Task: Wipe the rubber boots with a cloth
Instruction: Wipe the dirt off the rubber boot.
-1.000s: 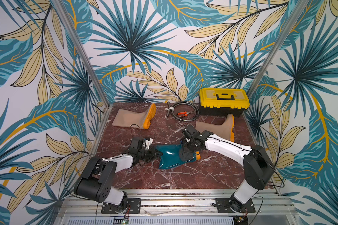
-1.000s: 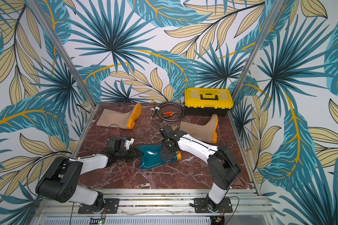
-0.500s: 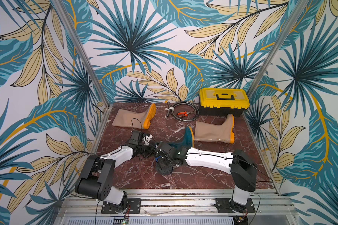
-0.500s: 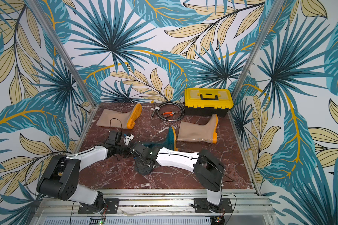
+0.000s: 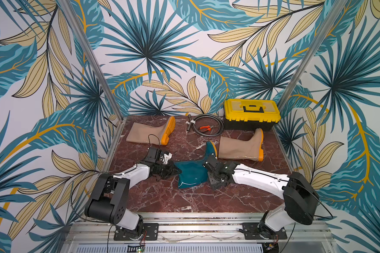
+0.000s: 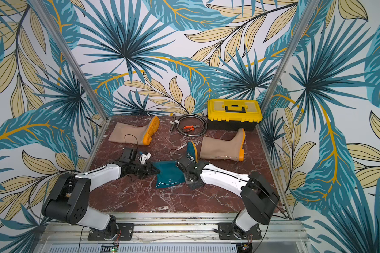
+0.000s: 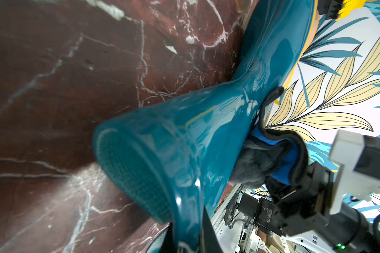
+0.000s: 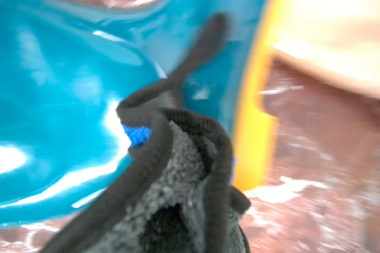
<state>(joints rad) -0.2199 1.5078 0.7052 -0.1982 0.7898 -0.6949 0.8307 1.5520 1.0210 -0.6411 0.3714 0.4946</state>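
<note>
Two arms reach in from the bottom edge of both top views, low over the marble table [image 5: 173, 201]. The left gripper [image 5: 173, 172] is dark on dark there. The left wrist view cuts its fingers off at the lower edge, yet shows them pinched narrow on the rim of the teal boot [image 5: 191, 175]. The right gripper [image 5: 208, 167] covers that boot's ankle at mid-frame. The blurred right wrist view hides its jaws behind the cloth [image 8: 173, 175], which they clamp tight. The one cloth, charcoal with a blue strip, cannot be told from the black gripper in the top views. The left wrist view shows it bunched against the boot's glossy shaft at centre right. The teal boot lies on its side at mid-frame, its open mouth toward the left gripper and its orange-soled foot turned up behind the right gripper. Boots number three: this teal one and two beige, one [image 5: 147, 133] at upper left of the table, one [image 5: 239, 146] at right just beyond the teal foot. Farthest back lie one coiled cable [image 5: 221, 126] around one pair of orange-handled pliers [image 5: 203, 128], and one yellow toolbox [image 5: 251, 111].
</note>
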